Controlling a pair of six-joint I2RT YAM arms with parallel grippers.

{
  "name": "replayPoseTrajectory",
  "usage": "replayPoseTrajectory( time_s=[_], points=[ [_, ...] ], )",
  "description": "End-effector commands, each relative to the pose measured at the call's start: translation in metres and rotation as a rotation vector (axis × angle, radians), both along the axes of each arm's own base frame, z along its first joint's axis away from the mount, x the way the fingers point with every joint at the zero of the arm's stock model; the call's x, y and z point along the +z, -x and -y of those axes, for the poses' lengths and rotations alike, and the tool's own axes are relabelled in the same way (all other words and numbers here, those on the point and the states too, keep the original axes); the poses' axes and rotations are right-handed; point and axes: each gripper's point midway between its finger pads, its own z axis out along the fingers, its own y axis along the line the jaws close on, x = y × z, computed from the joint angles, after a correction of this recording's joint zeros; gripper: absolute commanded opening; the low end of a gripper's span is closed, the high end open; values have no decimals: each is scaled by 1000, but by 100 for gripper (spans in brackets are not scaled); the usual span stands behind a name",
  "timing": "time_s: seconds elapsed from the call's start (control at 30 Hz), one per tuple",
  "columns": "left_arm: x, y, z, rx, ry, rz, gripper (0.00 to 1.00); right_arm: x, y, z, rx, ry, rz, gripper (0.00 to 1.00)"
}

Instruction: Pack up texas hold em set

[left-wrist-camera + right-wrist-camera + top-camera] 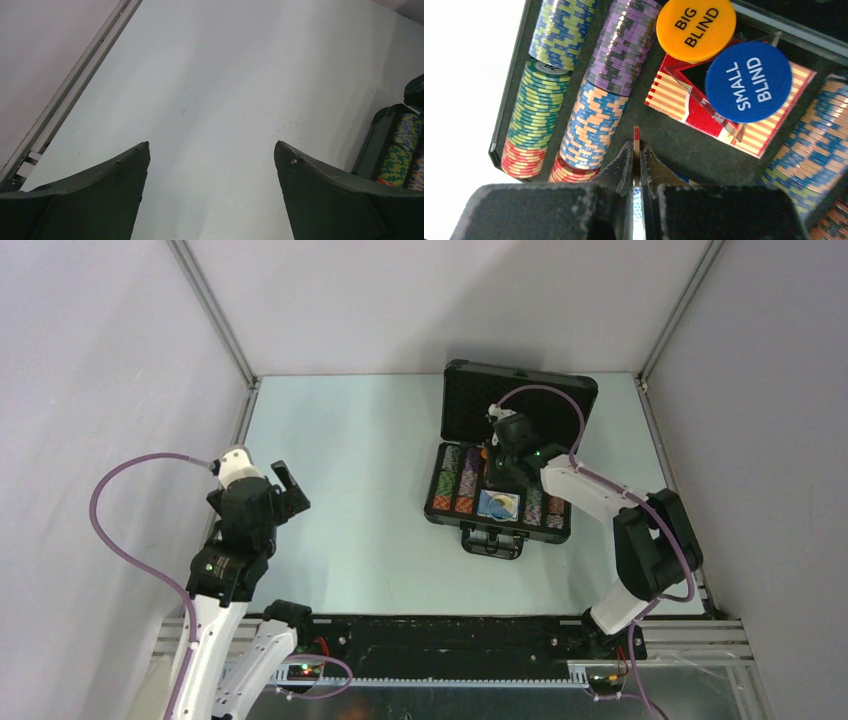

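Texas hold em set, lying in its black case (497, 525), which sits open on a pale table (350, 470) with the foam-lined lid (470, 395) standing up at the case's far side.

Inside the case, seen from the right wrist camera, multicoloured chip rows (589, 120) fill the troughs along the case's left side, and more rows show at its right side. In the case's middle compartment lies a red-white card box (769, 135). A black triangular marker (694, 75) rests on the box. An orange disc marked BIG BLIND (696, 27) and a blue disc marked SMALL BLIND (748, 82) lie over them.

The right gripper (637, 152) hangs over the middle of the case. Its two fingers are pinched together on a thin, flat red-white piece (637, 135), held on edge just above the compartment floor, beside the chip rows.

The left gripper (212, 147) is well apart from the case, to the case's left, over bare table. Its fingers are spread wide and hold nothing.

Judging by this, the packing looks mostly done: rows, card box, marker and blind discs are all inside the case. The overhead view shows no loose pieces outside the case. What seems left is to set down the pinched piece, draw the arm out of the case, lower the lid and fasten it.
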Motion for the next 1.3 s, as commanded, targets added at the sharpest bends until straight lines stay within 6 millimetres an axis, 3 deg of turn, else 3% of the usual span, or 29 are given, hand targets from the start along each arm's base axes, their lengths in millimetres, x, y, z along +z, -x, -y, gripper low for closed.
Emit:
replayPoseTrajectory(
  time_s=[0.0, 0.1, 0.3, 0.4, 0.63, 1.27],
  points=[
    [6, -3, -1, 10, 14, 21, 98, 38, -5, 8, 0, -1, 100, 2],
    [6, -3, 0, 10, 14, 21, 98, 48, -2, 4, 39, -31, 116, 0],
    [5, -3, 0, 8, 14, 17, 98, 69, 38, -43, 458, -97, 170, 0],
    [6, -3, -1, 10, 14, 20, 98, 64, 65, -64, 675, -43, 204, 0],
    [6, -3, 0, 8, 13, 18, 98, 46, 95, -82, 873, 25, 197, 0],
    [5, -3, 0, 9, 12, 14, 98, 3, 71, -69, 862, 329, 218, 0]
  ],
)
